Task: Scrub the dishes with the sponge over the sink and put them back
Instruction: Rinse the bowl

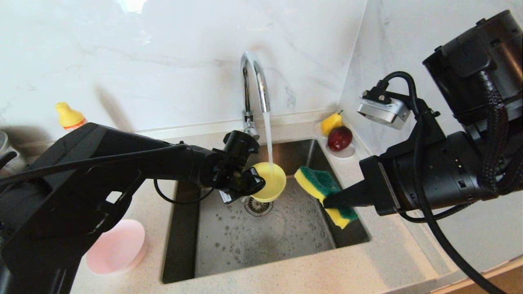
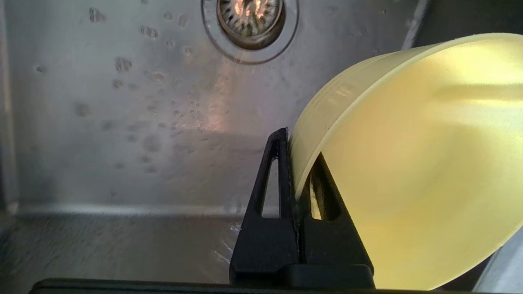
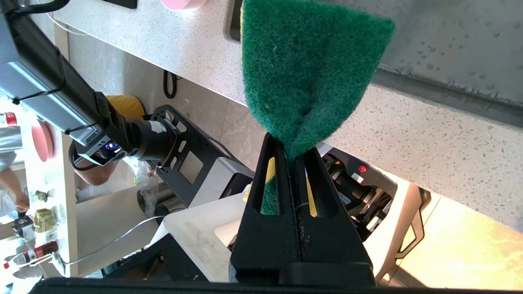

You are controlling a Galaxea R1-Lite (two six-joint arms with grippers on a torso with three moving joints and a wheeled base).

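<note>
My left gripper (image 1: 255, 183) (image 2: 300, 147) is shut on the rim of the yellow bowl (image 1: 271, 181) (image 2: 408, 163). It holds the bowl tilted above the sink (image 1: 261, 241) (image 2: 122, 122), over the drain (image 1: 258, 205) (image 2: 249, 16). Water from the faucet (image 1: 253, 81) falls into the bowl. Just right of the bowl, my right gripper (image 1: 327, 201) (image 3: 292, 145) is shut on the sponge (image 1: 320, 183) (image 3: 302, 61), green face up, over the sink's right side. The sponge and bowl are apart. A pink bowl (image 1: 116, 247) rests on the counter, left of the sink.
A white saucer (image 1: 347, 154) with a red apple (image 1: 340, 138) and a yellow pear (image 1: 331, 122) sits in the back right corner. A yellow-capped bottle (image 1: 69, 116) stands at the back left. Marble walls close the back and right side.
</note>
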